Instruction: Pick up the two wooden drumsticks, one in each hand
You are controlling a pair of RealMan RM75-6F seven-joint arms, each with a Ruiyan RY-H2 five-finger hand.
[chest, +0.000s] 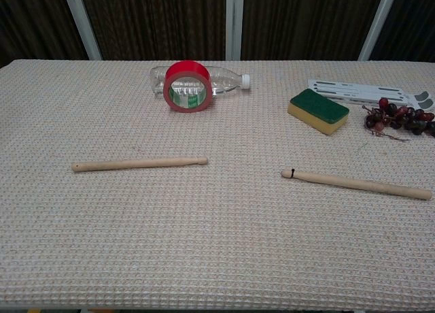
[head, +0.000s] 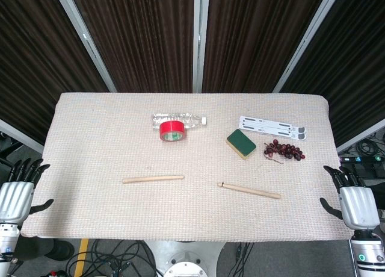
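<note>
Down at the near corners, the two robot hands wait off the edge of the table, and only the head view shows them. The left hand sits just past the left edge with its fingers spread apart and nothing in it. The right hand sits just past the right edge, fingers apart too, also holding nothing.

On the cream woven cloth, a bit closer than the middle, lie the two wooden sticks. The left drumstick lies flat, almost straight across, on the left half. The right drumstick lies flat on the right half, tilted a little, with its thin tip toward the middle. The two sticks are well apart, and neither hand touches them.

Farther back stands a roll of red tape on its edge, touching a clear plastic bottle that lies on its side behind it. To the right sits a green and yellow sponge. Beside it is a bunch of dark grapes. Behind those lies a flat white holder.
</note>
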